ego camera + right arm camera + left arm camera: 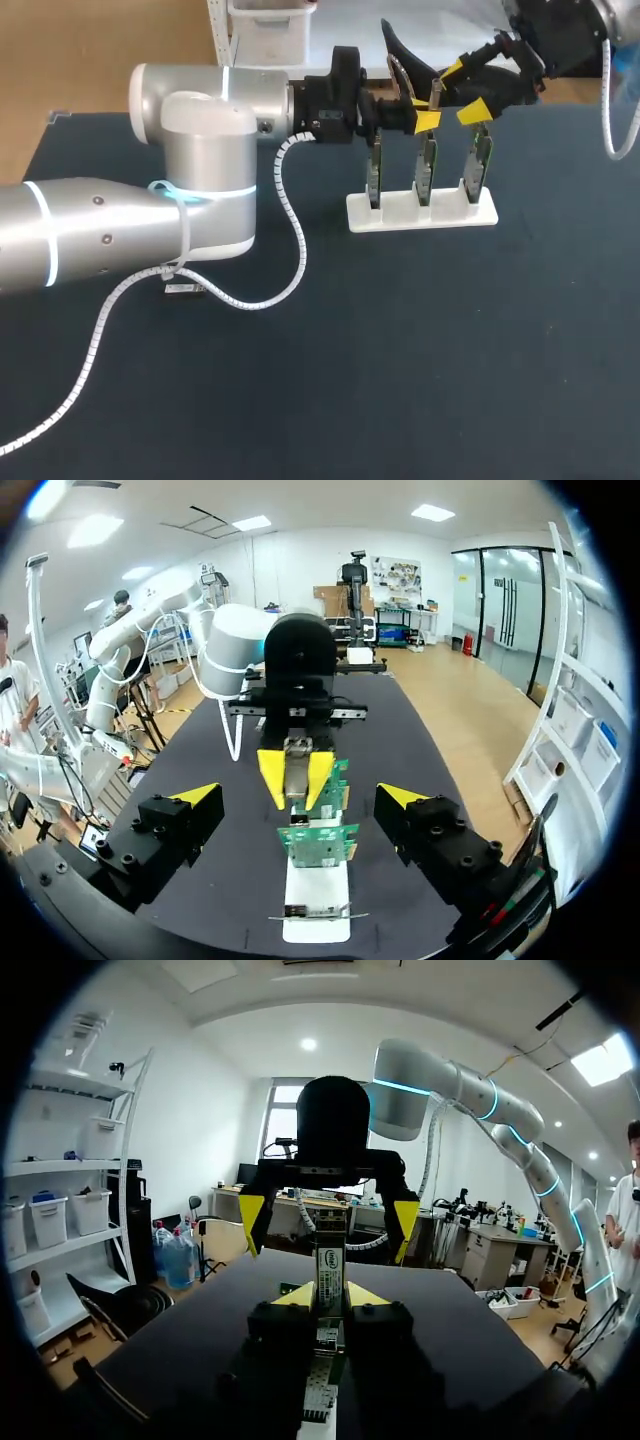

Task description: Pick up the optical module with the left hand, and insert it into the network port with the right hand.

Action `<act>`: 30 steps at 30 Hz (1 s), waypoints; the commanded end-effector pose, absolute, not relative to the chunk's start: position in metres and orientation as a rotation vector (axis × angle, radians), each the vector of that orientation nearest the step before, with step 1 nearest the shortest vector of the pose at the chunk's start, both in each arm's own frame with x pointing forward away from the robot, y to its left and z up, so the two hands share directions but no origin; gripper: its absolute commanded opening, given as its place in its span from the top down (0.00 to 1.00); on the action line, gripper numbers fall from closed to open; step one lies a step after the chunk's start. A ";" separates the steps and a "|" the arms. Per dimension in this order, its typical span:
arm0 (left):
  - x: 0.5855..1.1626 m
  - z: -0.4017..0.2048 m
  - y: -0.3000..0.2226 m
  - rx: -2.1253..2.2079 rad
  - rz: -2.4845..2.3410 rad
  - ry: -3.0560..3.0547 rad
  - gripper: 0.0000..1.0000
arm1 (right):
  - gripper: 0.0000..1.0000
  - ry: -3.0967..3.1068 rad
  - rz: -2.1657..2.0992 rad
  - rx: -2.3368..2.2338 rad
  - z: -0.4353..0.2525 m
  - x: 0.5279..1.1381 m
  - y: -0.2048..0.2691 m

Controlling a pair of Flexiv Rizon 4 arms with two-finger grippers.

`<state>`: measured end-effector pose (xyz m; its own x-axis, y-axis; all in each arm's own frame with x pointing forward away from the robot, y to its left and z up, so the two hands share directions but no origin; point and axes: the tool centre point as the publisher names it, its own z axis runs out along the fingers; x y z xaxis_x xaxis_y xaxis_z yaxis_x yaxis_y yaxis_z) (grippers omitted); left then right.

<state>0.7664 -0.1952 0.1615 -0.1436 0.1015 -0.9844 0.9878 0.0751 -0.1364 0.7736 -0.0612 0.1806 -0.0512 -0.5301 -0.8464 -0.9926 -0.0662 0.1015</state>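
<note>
Optical module [330, 1263], a slim silver metal bar, stands upright, pinched in the narrowly closed left gripper [330, 1298] over the green circuit boards [318, 842]; the wide-open right gripper [297, 796] facing it should, I'd judge, close squarely on it before the left releases.

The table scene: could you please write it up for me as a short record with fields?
Left fingers: shut on the module, holding it over the boards
Right fingers: open wide, facing the left fingers, holding nothing
Stand: white, on the dark table, carrying three green boards upright in a row
Task state: module picked up, not yet handed to the right fingers
</note>
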 end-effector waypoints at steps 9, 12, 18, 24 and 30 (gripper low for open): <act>0.768 0.162 -0.196 1.169 -1.209 1.426 1.00 | 0.00 1.630 1.005 -1.626 0.189 0.776 -0.043; 0.768 0.162 -0.196 1.169 -1.209 1.426 1.00 | 0.00 1.639 1.014 -1.602 0.189 0.777 -0.040; 0.768 0.162 -0.196 1.169 -1.209 1.426 1.00 | 0.00 1.646 1.059 -1.561 0.192 0.780 -0.038; 0.768 0.162 -0.196 1.169 -1.209 1.426 1.00 | 0.00 1.654 1.046 -1.564 0.195 0.781 -0.037; 0.768 0.162 -0.196 1.169 -1.209 1.426 1.00 | 0.00 1.648 1.037 -1.563 0.199 0.780 -0.036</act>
<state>0.7664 -0.1952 0.1615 -0.1436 0.1015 -0.9844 0.9878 0.0751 -0.1364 0.7806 -0.0367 0.1979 -0.0941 -0.4919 -0.8655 -0.9928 -0.0186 0.1185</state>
